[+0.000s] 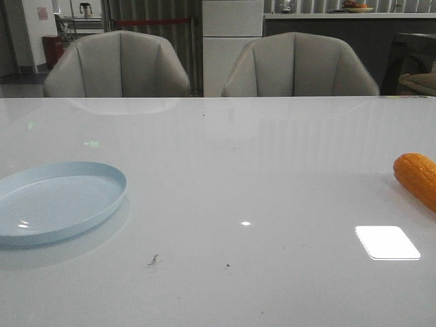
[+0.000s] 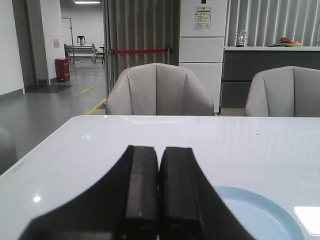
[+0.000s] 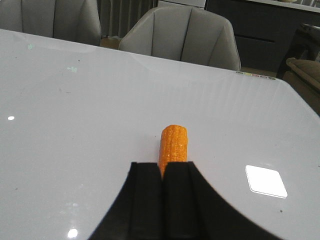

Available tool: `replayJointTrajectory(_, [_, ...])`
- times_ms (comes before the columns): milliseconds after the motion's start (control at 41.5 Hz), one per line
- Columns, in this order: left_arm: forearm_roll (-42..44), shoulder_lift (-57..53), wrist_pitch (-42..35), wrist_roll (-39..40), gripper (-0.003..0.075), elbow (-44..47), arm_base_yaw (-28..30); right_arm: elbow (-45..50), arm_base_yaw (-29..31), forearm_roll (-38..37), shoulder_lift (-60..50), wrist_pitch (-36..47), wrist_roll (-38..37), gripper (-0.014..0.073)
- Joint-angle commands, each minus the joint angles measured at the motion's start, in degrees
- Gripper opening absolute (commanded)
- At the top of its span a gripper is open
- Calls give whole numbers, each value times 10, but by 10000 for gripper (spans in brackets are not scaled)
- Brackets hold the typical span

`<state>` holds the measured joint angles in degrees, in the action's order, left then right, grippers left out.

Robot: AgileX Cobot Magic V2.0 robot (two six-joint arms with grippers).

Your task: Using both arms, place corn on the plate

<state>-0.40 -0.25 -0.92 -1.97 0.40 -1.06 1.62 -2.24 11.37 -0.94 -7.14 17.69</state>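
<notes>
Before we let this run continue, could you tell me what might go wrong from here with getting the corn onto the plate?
1. The corn lies at the table's far right and the plate at the far left, so a handover between arms seems likely; a drop there is possible.
2. The right gripper has its jaws shut well above and behind the corn; reaching down like that could push or roll it.
3. The glossy table may let the cob slide toward the edge.

Plate (image 1: 58, 199) lies on the table (image 1: 231, 170) at far left; corn (image 1: 417, 177) lies on the table at far right, well apart. Two chairs (image 1: 117, 65) stand behind the table.
</notes>
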Motion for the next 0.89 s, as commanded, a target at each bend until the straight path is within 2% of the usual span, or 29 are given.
replayJointTrajectory(0, [-4,-9,-51,3,96,21,-4,-12,3,1,-10,78,5,57])
replayJointTrajectory(96, [-4,-9,-64,3,96,20,-4,-12,3,2,-10,114,4,57])
replayJointTrajectory(193, [-4,-9,-123,3,96,19,-4,-17,3,12,-10,157,-21,57])
replayJointTrajectory(289, [-4,-9,-157,3,96,0,-4,-51,3,29,-10,158,-43,57])
replayJointTrajectory(386, [4,-9,-144,3,96,-42,-4,-101,3,29,-10,144,-43,57])
replayJointTrajectory(482, [50,-3,-130,3,96,-90,-4,-159,3,28,-1,128,-42,57])
replayJointTrajectory(602, [76,32,-74,3,96,-162,-4,-222,3,28,39,98,-41,57])
replayJointTrajectory(867, [76,215,-43,3,96,-334,-4,-363,3,28,235,66,-41,57])
